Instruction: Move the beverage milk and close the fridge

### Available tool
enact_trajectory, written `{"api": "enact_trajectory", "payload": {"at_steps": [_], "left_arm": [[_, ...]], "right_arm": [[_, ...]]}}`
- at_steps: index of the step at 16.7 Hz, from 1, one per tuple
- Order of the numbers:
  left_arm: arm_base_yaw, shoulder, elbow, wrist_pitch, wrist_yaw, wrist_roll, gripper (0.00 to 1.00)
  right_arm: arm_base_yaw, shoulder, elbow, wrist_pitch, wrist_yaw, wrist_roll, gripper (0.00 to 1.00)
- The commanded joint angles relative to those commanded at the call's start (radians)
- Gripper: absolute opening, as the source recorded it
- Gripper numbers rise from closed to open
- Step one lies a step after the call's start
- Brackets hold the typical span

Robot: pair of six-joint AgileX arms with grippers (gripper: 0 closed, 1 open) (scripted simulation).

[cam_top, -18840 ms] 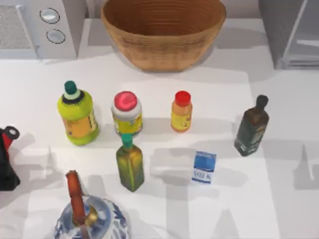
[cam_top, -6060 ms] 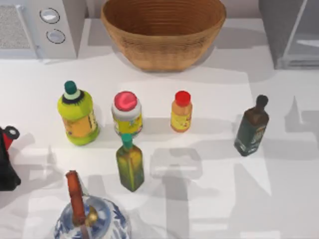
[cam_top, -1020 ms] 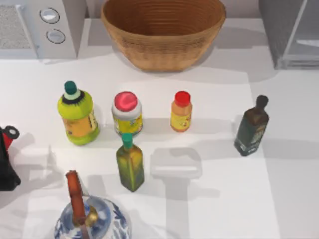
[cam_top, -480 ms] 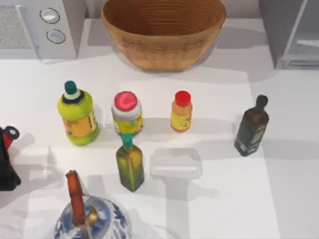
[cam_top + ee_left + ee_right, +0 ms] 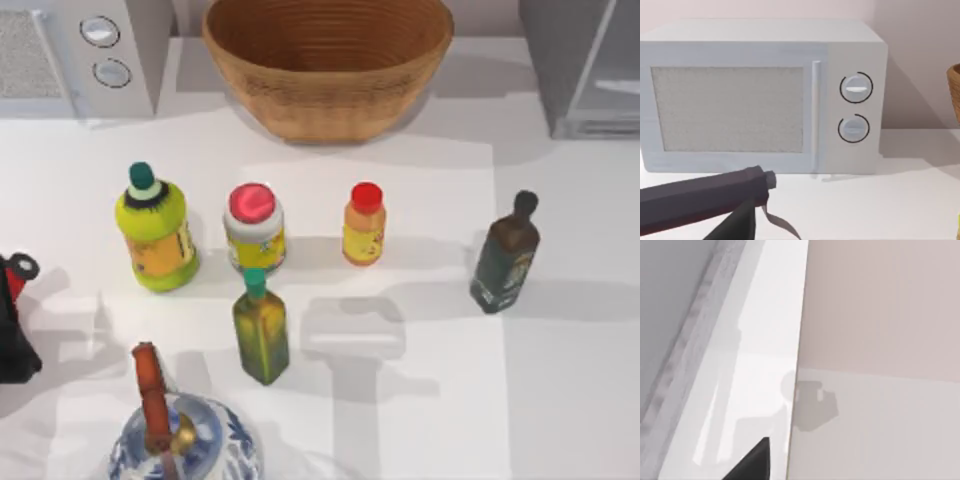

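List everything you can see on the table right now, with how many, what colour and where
Basket: one, woven tan, back centre.
Microwave: one, white with two round dials, back left corner.
Fridge: one, grey with a pale door panel, back right corner.
Green-capped bottle: one, yellow-green, left of the middle row.
Red-lidded jar: one, yellow, middle row.
Orange bottle: one, red cap, centre.
Dark bottle: one, dark green-brown, right side.
Olive bottle: one, green cap, in front of the jar.
Teapot: one, blue and white, front left.
Red and black object: one, left edge.
Left tool: dark, facing the microwave.
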Motion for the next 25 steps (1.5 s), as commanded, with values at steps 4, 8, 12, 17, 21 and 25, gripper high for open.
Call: {"api": "enact_trajectory", "payload": {"at_steps": [4, 8, 12, 17, 21, 25], "left_arm": [[0.000, 0.000, 0.000, 0.000, 0.000, 0.000, 1.00], [0.000, 0.000, 0.000, 0.000, 0.000, 0.000, 1.00], [0.000, 0.000, 0.000, 0.000, 0.000, 0.000, 1.00], [0.000, 0.000, 0.000, 0.000, 0.000, 0.000, 1.00], [0.000, 0.000, 0.000, 0.000, 0.000, 0.000, 1.00], [0.000, 0.000, 0.000, 0.000, 0.000, 0.000, 1.00]], "right_arm": [[0.141, -0.013, -0.019, 0.195, 0.046, 0.267, 1.00], [0.207, -0.025, -0.034, 0.285, 0.080, 0.389, 1.00], [0.209, -0.025, -0.035, 0.288, 0.082, 0.394, 1.00], [0.262, -0.039, -0.061, 0.328, 0.142, 0.454, 1.00], [0.466, -0.074, -0.127, 0.405, 0.302, 0.591, 1.00], [0.751, -0.115, -0.200, 0.481, 0.500, 0.754, 1.00]]}}
